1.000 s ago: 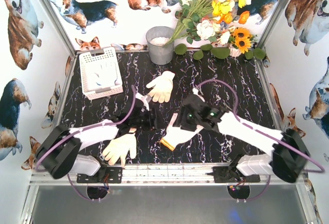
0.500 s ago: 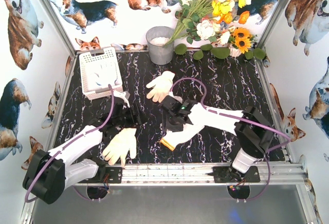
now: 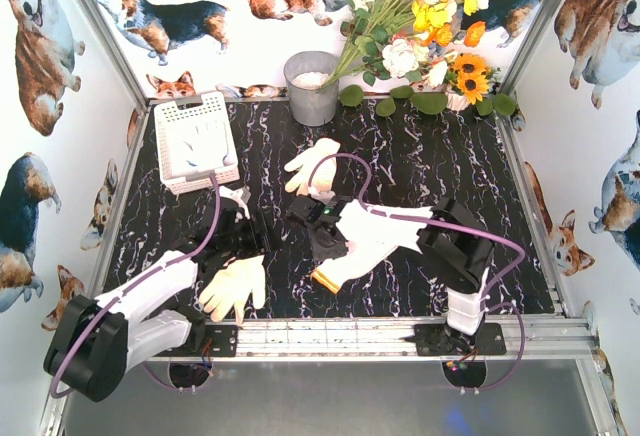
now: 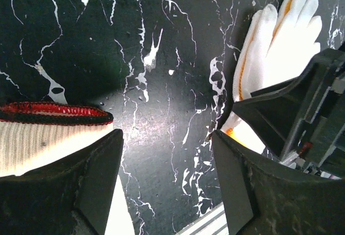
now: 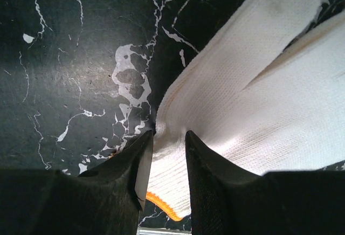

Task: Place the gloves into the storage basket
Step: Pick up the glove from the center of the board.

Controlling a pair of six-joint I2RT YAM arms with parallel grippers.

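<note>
A white glove with an orange cuff lies at the table's middle. My right gripper is at its left edge, and the jaws are closing, still part open, around the fabric of that glove. My left gripper stands open over bare table, between a cream glove with a red-and-black cuff and the white glove. That cream glove lies near the front edge. Another pale glove lies further back. The white lattice storage basket at the back left holds white gloves.
A grey metal bucket stands at the back centre, with a bunch of artificial flowers to its right. Purple cables loop over both arms. The metal rail runs along the front edge.
My right gripper has come down and a little left to the white glove's edge and its jaws have narrowed onto the fabric. My left gripper has moved left, away from the centre.
</note>
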